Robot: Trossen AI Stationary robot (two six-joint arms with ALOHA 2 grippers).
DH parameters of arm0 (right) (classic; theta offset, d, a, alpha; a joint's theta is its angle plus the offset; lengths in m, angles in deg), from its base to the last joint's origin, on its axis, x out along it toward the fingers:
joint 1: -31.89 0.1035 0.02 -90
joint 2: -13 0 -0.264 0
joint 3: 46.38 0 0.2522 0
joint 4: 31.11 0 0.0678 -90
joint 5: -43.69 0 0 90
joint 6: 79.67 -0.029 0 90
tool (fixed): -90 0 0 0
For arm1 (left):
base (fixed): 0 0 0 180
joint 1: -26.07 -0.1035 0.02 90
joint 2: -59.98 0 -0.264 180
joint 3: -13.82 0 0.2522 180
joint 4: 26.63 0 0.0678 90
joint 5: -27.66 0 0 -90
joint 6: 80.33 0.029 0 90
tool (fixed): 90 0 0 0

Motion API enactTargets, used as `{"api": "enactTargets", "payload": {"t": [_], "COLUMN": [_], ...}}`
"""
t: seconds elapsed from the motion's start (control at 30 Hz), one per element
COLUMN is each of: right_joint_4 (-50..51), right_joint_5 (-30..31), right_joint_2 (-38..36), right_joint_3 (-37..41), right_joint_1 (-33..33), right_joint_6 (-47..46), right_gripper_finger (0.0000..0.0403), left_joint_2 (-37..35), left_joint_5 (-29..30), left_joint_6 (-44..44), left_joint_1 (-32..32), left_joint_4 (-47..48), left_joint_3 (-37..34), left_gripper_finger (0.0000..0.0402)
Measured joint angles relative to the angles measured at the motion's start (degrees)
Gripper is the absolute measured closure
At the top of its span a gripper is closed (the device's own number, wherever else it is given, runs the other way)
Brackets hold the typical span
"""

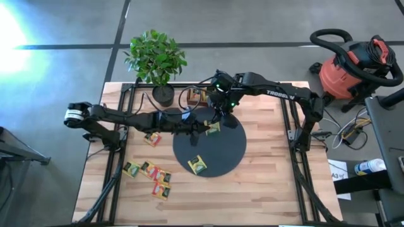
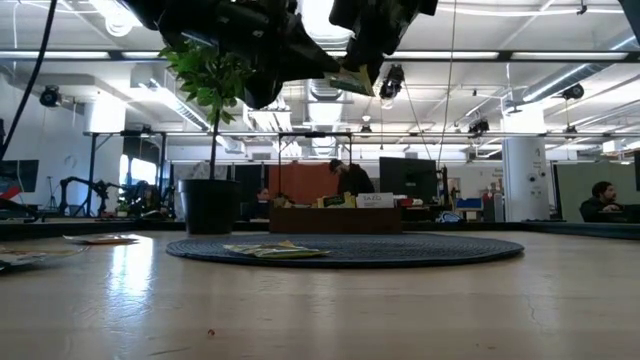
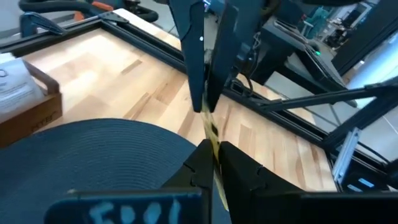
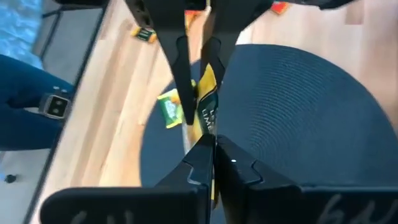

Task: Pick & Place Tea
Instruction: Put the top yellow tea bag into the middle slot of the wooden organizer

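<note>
Closest to the left wrist camera, the left gripper [image 3: 214, 155] is pinched shut on one edge of a small flat yellow paper tea sachet [image 3: 212, 134]. The sachet stands on its edge between the two tools, in the air above the round black woven mat [image 1: 218, 151]. On its opposite edge the right gripper [image 3: 206, 109] is also closed, tip to tip with the left one, so both tools grip the same sachet and this looks like a handover.

To do it well, I think only one tool should let go, and fully, before the other one moves. If both pull while clamped, the thin paper can tear or slip. The right gripper seems to bite only a narrow strip, so its hold should be firm before the left one opens. The move away should then be slow and straight.

Under the grippers, another green and yellow sachet [image 1: 197, 165] lies flat on the mat. More loose sachets [image 1: 151, 173] lie on the pale wooden table [image 1: 265, 183] beside the left arm.
</note>
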Motion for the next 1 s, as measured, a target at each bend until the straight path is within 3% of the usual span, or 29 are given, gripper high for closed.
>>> {"api": "enactTargets", "payload": {"t": [0.23,0.33,0.43,1.0], "right_joint_4": [0.52,-1.75,-7.75,-18.07], "right_joint_5": [7.33,14.27,20.23,23.07], "right_joint_2": [0.0,0.0,0.24,15.02], "right_joint_3": [-0.04,-0.04,0.2,0.42], "right_joint_1": [-1.09,-2.29,-4.07,-13.69], "right_joint_6": [0.65,0.43,0.43,1.9], "right_gripper_finger": [0.0395,0.0395,0.0395,0.0395], "left_joint_2": [-2.64,-4.63,-7.04,-12.32], "left_joint_5": [6.79,13.6,16.68,17.59], "left_joint_6": [-4.51,-7.29,-10.06,-13.98], "left_joint_1": [0.41,1.32,2.31,6.03], "left_joint_4": [9.92,17.57,22.43,26.97], "left_joint_3": [-0.35,-0.38,-0.44,-0.44], "left_gripper_finger": [0.0315,0.0274,0.0249,0.0241]}}
